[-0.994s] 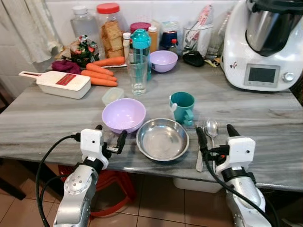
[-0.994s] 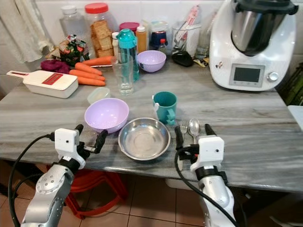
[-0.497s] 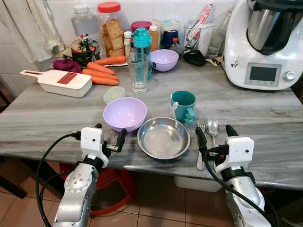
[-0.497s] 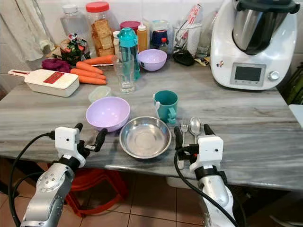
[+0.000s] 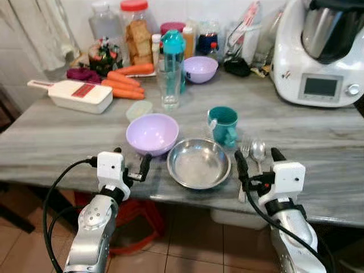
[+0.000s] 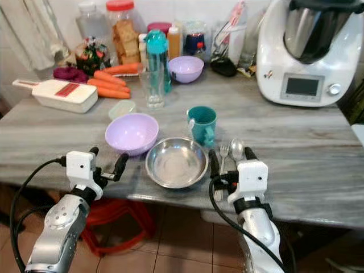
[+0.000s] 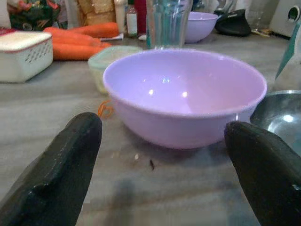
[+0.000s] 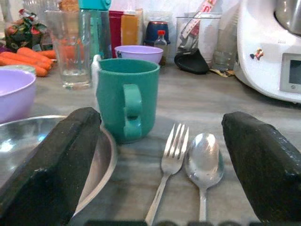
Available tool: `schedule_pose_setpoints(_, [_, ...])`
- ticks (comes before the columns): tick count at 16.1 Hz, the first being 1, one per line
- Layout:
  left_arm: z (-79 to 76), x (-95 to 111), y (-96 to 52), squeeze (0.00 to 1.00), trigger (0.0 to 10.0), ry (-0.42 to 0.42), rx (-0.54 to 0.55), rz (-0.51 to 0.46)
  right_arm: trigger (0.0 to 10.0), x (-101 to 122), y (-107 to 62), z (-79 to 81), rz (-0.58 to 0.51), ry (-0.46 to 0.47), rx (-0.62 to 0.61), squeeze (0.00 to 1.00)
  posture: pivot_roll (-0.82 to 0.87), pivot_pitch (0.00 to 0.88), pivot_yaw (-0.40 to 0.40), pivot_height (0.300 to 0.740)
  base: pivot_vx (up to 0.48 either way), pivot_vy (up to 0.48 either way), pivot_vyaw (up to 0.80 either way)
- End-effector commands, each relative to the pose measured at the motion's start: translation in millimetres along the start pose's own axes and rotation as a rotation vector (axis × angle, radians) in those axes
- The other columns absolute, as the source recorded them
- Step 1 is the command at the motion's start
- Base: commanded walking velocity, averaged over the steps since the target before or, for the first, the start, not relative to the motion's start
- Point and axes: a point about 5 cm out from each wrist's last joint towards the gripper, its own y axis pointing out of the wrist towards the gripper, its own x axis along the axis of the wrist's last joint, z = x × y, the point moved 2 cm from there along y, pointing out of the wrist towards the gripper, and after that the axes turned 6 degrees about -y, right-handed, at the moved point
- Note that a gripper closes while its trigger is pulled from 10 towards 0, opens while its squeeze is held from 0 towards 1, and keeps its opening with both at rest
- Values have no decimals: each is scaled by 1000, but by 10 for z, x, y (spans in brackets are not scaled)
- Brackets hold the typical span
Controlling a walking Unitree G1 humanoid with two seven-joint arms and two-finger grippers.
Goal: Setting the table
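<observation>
On the grey marble table (image 5: 51, 142) a lilac bowl (image 5: 151, 132), a steel bowl (image 5: 198, 164) and a teal mug (image 5: 223, 124) stand close together near the front edge. A fork (image 5: 243, 174) and a spoon (image 5: 258, 151) lie side by side to the right of the steel bowl. My left gripper (image 5: 132, 157) is open just in front of the lilac bowl (image 7: 183, 96), holding nothing. My right gripper (image 5: 259, 158) is open low over the handles of the fork (image 8: 171, 150) and spoon (image 8: 203, 160), with the mug (image 8: 127, 96) beyond them to the left.
Further back stand a drinking glass (image 5: 169, 85), a teal bottle (image 5: 173, 48), a small lilac bowl (image 5: 200, 68), carrots (image 5: 122, 85), a white slicer (image 5: 79, 95), jars and a white food processor (image 5: 321, 51). A red stool (image 5: 133, 213) sits under the table.
The camera has shifted a little, so the whole scene sits slightly differently. Both grippers stay open in the same places, and nothing on the table has moved.
</observation>
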Motion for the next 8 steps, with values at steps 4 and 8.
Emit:
schedule_pose_setpoints(4, [44,-14,1,0,10000,5,20,12,10000,-21,18,19,13,8,2,0,-17,0,41,740,-270,0,0])
schedule_pose_setpoints(8, [57,-24,3,0,10000,9,24,17,10000,-28,25,-3,15,9,-7,0,-19,0,45,740,-284,0,0])
